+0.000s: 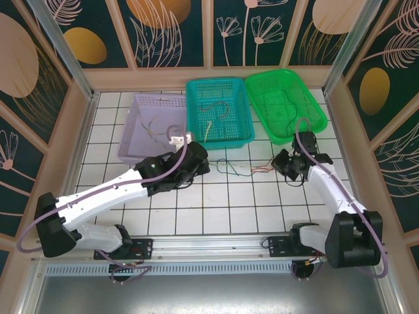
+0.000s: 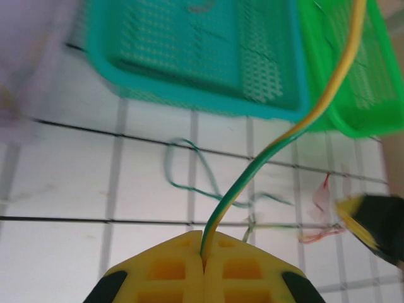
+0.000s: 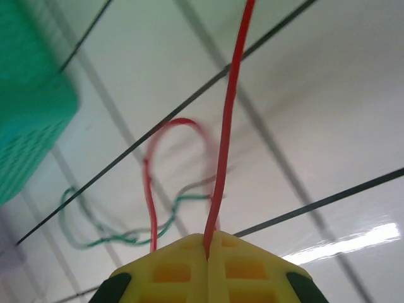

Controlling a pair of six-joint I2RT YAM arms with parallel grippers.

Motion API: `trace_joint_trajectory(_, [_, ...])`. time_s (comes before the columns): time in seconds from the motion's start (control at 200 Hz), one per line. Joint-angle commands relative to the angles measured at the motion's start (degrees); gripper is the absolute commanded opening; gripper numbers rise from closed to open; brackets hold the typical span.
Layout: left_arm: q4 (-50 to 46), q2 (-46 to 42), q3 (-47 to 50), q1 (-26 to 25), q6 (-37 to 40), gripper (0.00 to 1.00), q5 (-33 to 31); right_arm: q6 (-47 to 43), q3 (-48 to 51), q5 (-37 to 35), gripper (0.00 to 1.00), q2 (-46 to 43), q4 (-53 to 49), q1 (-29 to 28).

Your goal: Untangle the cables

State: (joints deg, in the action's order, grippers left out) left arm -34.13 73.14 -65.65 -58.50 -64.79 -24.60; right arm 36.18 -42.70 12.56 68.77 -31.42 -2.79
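My left gripper is shut on a green-and-yellow cable that rises up and away to the right. My right gripper is shut on a red cable, which loops back beside the jaws. Between the two grippers a thin green cable and the red-orange cable lie on the white tiles. In the top view the left gripper sits left of these cables and the right gripper sits right of them. The green cable runs across the tiles behind the red one.
Three baskets stand along the back: a purple basket, a teal basket and a green basket. Each holds some thin wire. Wooden walls enclose the tiled table on both sides.
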Motion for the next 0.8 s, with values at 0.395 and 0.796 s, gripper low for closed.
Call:
trace_joint_trajectory(0.395, [7.2, -6.9, 2.4, 1.2, 7.9, 0.00, -0.6, 1.7, 3.2, -7.0, 0.31, 4.4, 3.1, 1.9])
trace_joint_trajectory(0.796, [14.4, -8.8, 1.4, 1.2, 18.0, 0.00, 11.5, 2.7, -8.4, -6.5, 0.59, -13.6, -2.0, -5.5])
